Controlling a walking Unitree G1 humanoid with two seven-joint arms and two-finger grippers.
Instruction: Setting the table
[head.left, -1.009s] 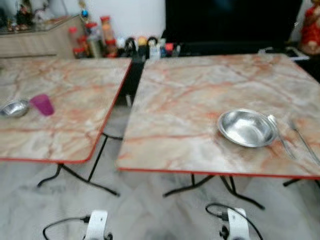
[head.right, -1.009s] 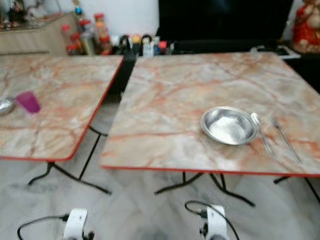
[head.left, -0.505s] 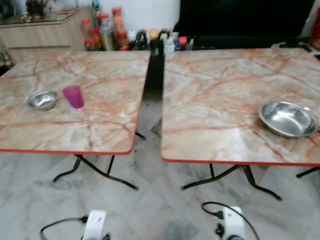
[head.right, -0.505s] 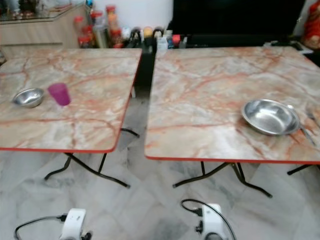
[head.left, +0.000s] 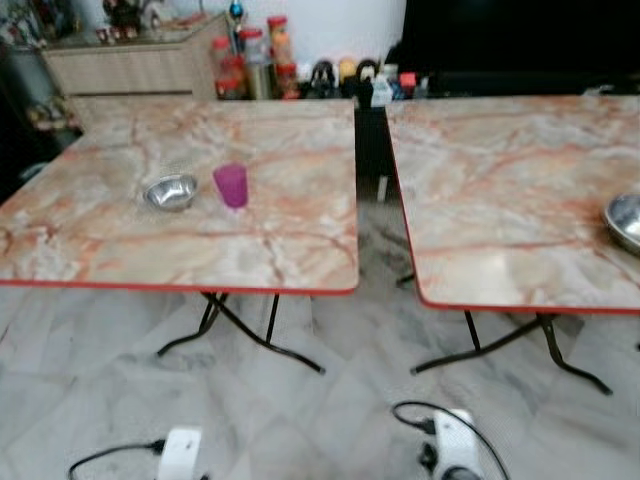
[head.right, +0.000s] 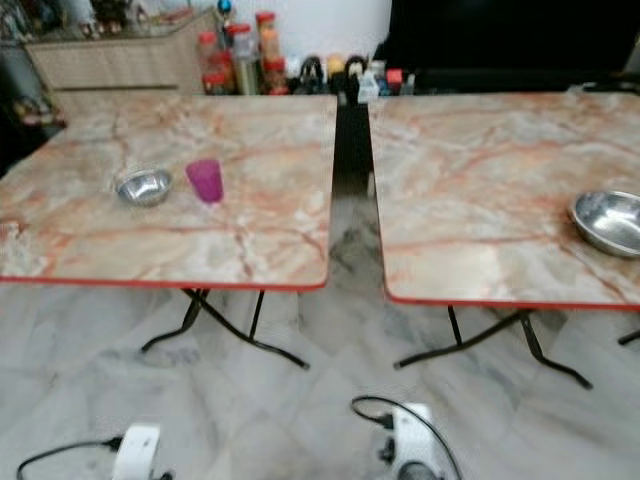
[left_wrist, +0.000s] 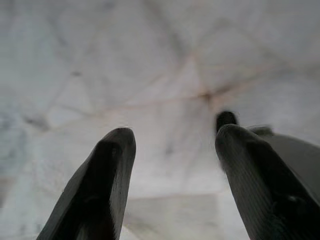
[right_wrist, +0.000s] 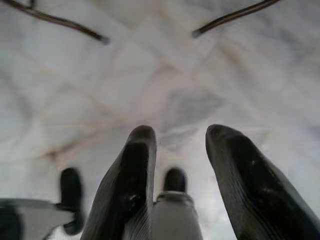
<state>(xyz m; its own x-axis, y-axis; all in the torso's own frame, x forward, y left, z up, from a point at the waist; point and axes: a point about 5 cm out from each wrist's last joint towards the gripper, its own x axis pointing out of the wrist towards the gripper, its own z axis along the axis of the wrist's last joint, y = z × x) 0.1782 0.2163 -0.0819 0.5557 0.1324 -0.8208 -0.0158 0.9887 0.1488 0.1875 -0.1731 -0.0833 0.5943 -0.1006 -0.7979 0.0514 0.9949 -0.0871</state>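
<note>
Purple cup (head.left: 231, 185) on table (head.left: 200, 240), well above idle left claw (left_wrist: 170, 165).

— How was the light?
— Even and soft, indoor; the tables (head.left: 190, 240) cast faint shadows on the pale floor (head.left: 320, 420). The dark screen (head.left: 520, 40) at the back stayed nearly black.
— Sharp?
— No, the head views were slightly smeared. In the wrist views the fingers (left_wrist: 100, 190) were fairly sharp, the floor hazy.
</note>
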